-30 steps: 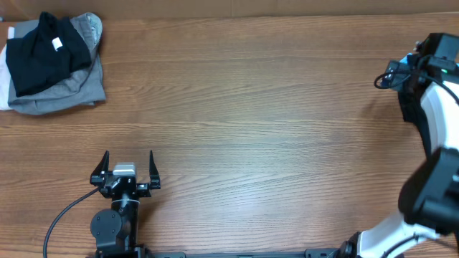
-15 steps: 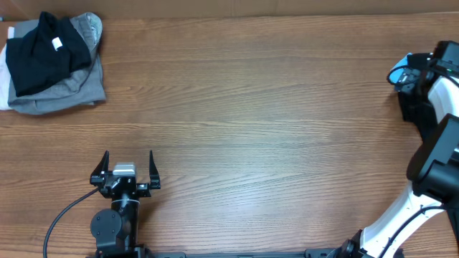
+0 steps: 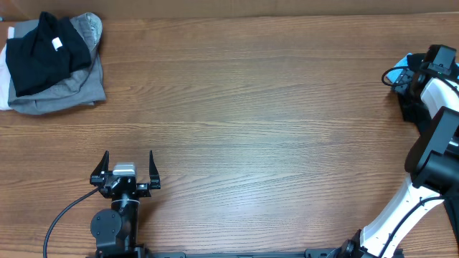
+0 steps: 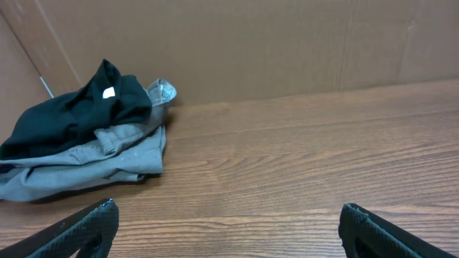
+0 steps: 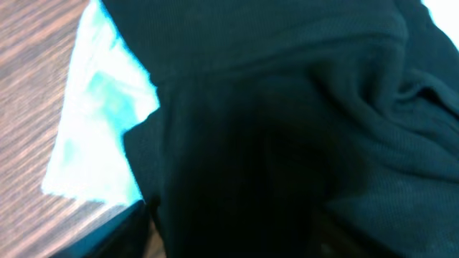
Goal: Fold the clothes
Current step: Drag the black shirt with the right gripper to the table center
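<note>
A stack of clothes lies at the table's far left corner: a black garment on top of a grey one. Both show in the left wrist view, black over grey. My left gripper is open and empty near the front edge, its fingertips wide apart. My right gripper is at the table's right edge, pressed down on a black garment that fills its view. A light blue cloth lies beside it. The right fingers are lost in the dark cloth.
A brown cardboard wall runs behind the table's far edge. The wooden tabletop stretches between the two arms. The right arm's white links stand along the right edge.
The right wrist has come down onto the clothes at the right edge. The left arm and the folded stack have not moved.
</note>
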Motion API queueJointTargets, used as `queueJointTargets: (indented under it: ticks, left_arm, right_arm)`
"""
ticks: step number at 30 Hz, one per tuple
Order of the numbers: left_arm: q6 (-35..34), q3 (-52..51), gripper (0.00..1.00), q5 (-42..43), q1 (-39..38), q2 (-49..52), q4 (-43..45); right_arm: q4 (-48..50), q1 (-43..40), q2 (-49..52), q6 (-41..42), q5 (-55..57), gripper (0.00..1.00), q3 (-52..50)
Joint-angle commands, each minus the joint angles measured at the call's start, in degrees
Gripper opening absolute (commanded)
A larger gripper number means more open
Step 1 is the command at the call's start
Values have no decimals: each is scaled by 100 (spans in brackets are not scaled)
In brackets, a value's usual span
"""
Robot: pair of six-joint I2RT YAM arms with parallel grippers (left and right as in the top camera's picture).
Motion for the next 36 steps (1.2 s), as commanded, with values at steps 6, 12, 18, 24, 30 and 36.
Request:
queueJointTargets:
  ticks: [6,12,18,24,30,36]
  left_arm:
    - [-37,-20,100,-24,35,-61,-15]
    - [-37,-20,100,-24,35,-61,-15]
    - [-37,-20,100,-24,35,-61,-15]
    - [-37,-20,100,-24,35,-61,-15]
    - [-37,-20,100,-24,35,-61,-15]
    - [-37,-20,100,-24,35,-61,-15]
  right_arm:
    - [26,-13,96,68,31,29,166]
    - [-192,-11,63,70,31,4,170]
    - [-623,0,-553,92,4,4,417]
    - [-828,195,-1738,90,-221,4,549]
    - [-713,979,-2708,87,-1060,4,551]
    - [-479,2299,-2905,92,-1582,4,553]
